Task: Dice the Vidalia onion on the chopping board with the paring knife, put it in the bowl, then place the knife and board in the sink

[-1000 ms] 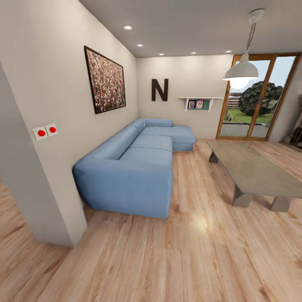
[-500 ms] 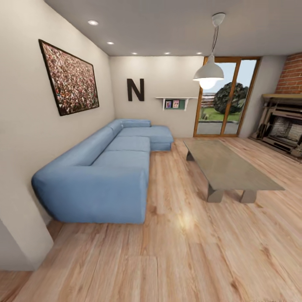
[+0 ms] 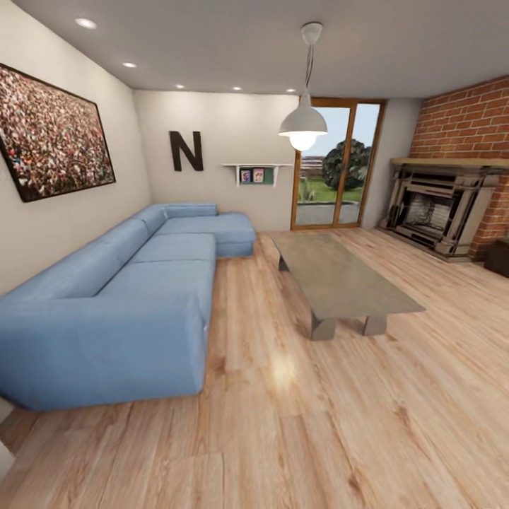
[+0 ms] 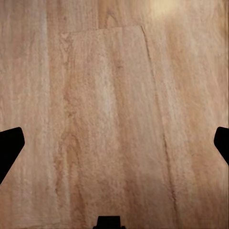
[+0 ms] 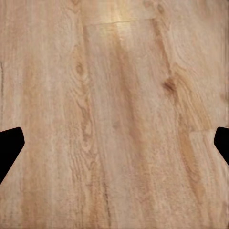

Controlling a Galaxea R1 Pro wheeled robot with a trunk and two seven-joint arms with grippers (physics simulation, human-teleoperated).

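Note:
I am in a living room, and the sink, onion, chopping board, paring knife, bowl and countertop are out of view. In the left wrist view my left gripper [image 4: 114, 143] hangs open over the bare wooden floor [image 4: 109, 105], its dark fingertips [image 4: 9, 145] far apart at the frame's edges with nothing between them. My right gripper [image 5: 114, 143] is likewise open above the floor planks [image 5: 119, 109], with one fingertip [image 5: 9, 143] at each side and nothing held.
A long blue corner sofa [image 3: 127, 297] runs along the left wall. A low grey coffee table [image 3: 339, 279] stands mid-room under a white pendant lamp [image 3: 302, 124]. A brick fireplace [image 3: 438, 212] is at the right and glass doors [image 3: 332, 166] at the back. Wooden floor [image 3: 297, 424] lies open in front.
The whole head view has swung to the right: the wall corner with red switches has left the picture and the brick fireplace has come in. Sofa and table have not moved themselves.

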